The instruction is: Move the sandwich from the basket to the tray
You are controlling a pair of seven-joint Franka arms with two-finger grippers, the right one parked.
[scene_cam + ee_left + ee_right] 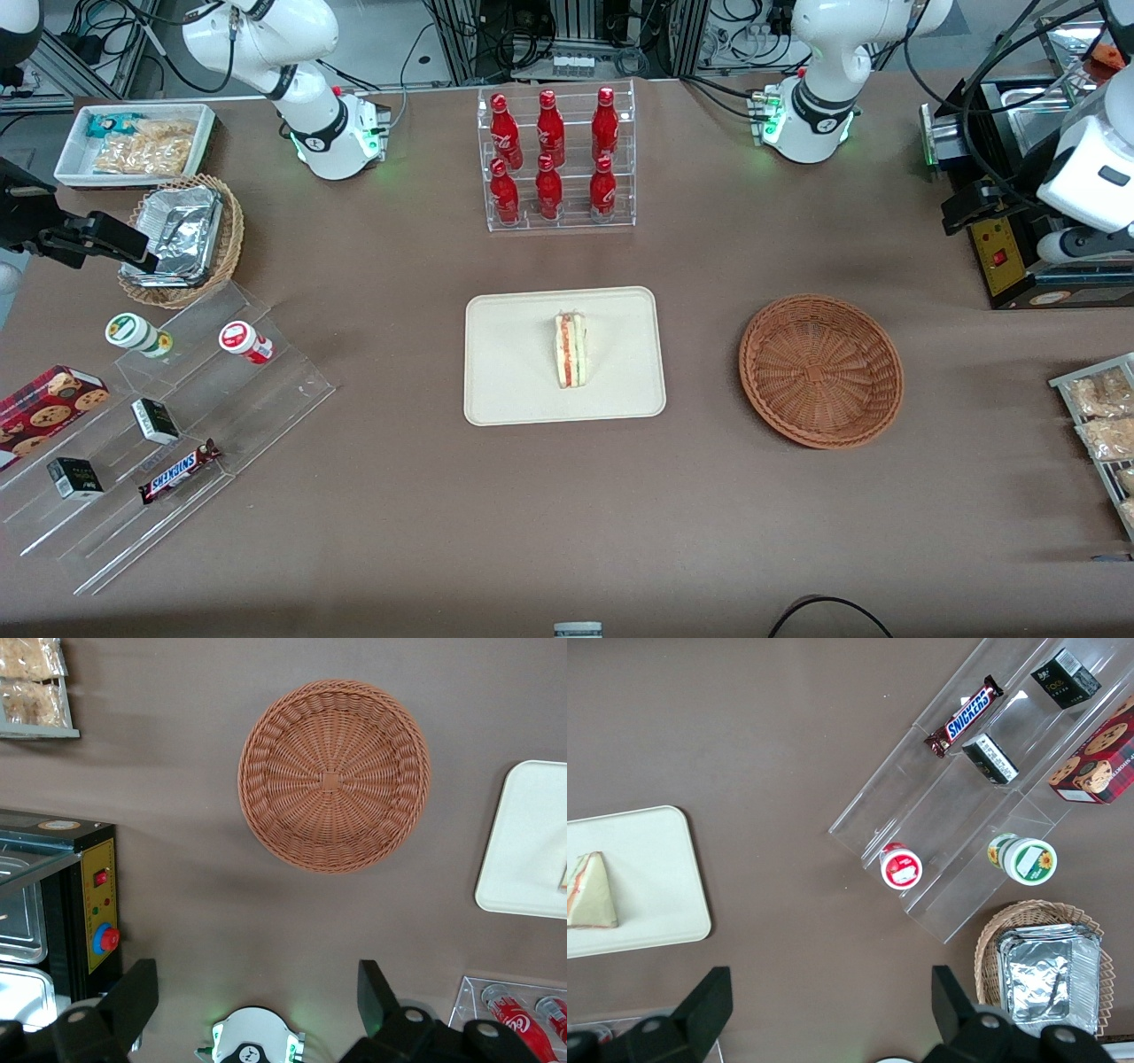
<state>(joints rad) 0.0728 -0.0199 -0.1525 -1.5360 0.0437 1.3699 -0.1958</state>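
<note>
The sandwich (571,349) lies on the tray (505,372); the basket (821,369) holds nothing. The hand (257,1001) hangs released, high above the bench (399,514), near the basket. Little can fail now, unless a descent knocks the basket.

Robotics lab staged as snack shop: brown-covered table (567,532), acrylic rack of red cola bottles (555,159), stepped snack display (159,443), cables and aluminium framing (567,35) nearby; gripper (257,1005) hangs above table.
</note>
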